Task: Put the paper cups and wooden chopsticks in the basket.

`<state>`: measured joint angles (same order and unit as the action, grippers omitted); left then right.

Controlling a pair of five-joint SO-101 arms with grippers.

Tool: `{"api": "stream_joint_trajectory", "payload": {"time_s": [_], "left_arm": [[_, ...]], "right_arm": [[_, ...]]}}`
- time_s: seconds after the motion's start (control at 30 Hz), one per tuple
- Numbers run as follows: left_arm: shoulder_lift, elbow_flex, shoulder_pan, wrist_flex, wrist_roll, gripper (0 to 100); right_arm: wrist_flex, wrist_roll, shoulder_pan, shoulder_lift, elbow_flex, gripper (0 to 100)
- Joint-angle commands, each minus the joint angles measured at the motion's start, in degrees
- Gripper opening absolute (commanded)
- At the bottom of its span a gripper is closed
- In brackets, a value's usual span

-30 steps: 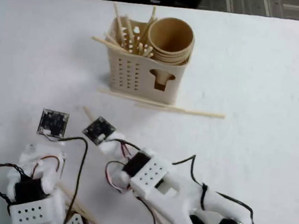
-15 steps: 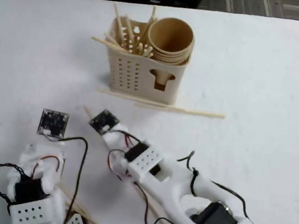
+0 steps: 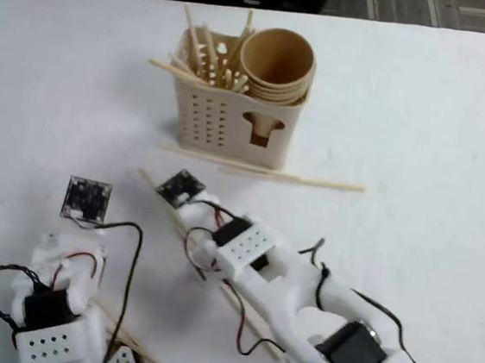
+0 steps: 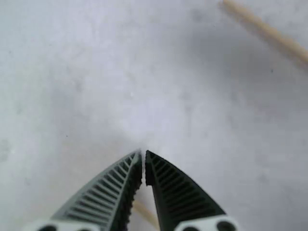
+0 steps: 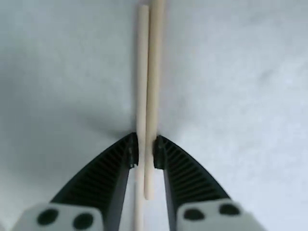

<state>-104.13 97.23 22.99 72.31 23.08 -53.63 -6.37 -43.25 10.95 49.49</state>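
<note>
1. Left gripper (image 4: 143, 154): sits well short of the basket (image 3: 232, 120), off its front-left corner, aimed down at the table (image 3: 422, 122). Its jaws are pinched together with nothing between them. Two chopsticks lie slanted right by that arm.
2. Right gripper (image 5: 144, 144): the nearer of the two to the basket, just in front of its front-left corner. It's clamped narrow around a chopstick pair (image 5: 147, 72).
3. The pair's long axis runs straight out from the jaws, in line with the arm and slanting past the basket's front-left corner. Honestly can't tell if the pair is lifted or lying flat on the table.
4. That arm is stretched out low and long, forearm on the same diagonal.
5. Basket: paper cups (image 3: 277, 59) are stacked in its right half and standing chopsticks (image 3: 208, 52) bunch in its left.
6. Loose chopsticks (image 3: 295, 177) lie flat along the basket's front wall, crosswise to the held pair.
7. My guess: the pair needs raising and tipping upright over the basket's left half.
</note>
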Motion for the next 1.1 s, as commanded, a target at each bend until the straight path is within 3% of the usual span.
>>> {"api": "stream_joint_trajectory", "payload": {"time_s": [0.0, 0.43, 0.67, 0.87, 1.07], "left_arm": [[-0.4, -0.26, 0.13, 0.44, -0.62, 4], [-0.4, -0.26, 0.13, 0.44, -0.62, 4], [-0.4, -0.26, 0.13, 0.44, -0.62, 4], [-0.4, -0.26, 0.13, 0.44, -0.62, 4], [-0.4, -0.26, 0.13, 0.44, -0.62, 4]], "right_arm": [[-3.56, -0.97, 4.0, 7.34, -0.35, 1.8], [-3.3, -0.97, 3.74, 14.29, 3.52, 2.1], [2.24, -0.53, -4.97, 8.75, 3.52, 2.3], [4.44, -0.53, -4.88, 3.91, 2.64, 16.3], [5.76, -0.88, -4.18, 3.65, 2.11, 14.4]]}}
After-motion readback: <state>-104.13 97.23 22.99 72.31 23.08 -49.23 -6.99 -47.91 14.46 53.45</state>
